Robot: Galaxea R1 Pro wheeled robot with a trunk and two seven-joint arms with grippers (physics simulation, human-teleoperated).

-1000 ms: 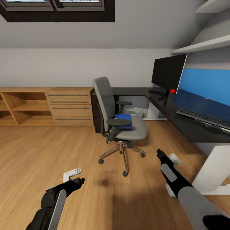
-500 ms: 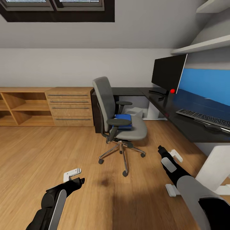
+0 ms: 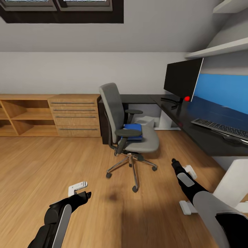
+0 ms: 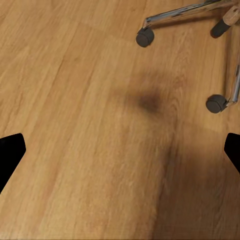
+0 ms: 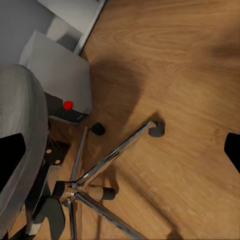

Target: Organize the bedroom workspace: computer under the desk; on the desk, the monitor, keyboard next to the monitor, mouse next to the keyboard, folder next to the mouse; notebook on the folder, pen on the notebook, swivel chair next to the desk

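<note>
The grey swivel chair point(image 3: 132, 132) stands mid-floor, apart from the dark desk point(image 3: 187, 115), with the blue folder point(image 3: 132, 130) lying on its seat. On the desk stand the black monitor point(image 3: 182, 80), the keyboard point(image 3: 220, 128) and, by the keyboard's near edge, the dark mouse point(image 3: 232, 139). A white computer case point(image 3: 147, 120) sits under the desk. My left gripper point(image 3: 84, 195) hangs open over bare floor point(image 4: 120, 155). Right of the chair's base, my right gripper point(image 3: 175, 163) is open, and its camera looks down on the chrome legs point(image 5: 107, 160).
A wooden drawer unit point(image 3: 75, 115) and open shelving point(image 3: 24, 115) line the back wall at left. White shelves point(image 3: 220, 48) hang above the desk. A white desk leg point(image 3: 232, 184) stands close to my right arm. Wood floor spreads left of the chair.
My right arm has drawn slightly to the right, with its gripper a little farther forward. The left arm and the chair have not moved.
</note>
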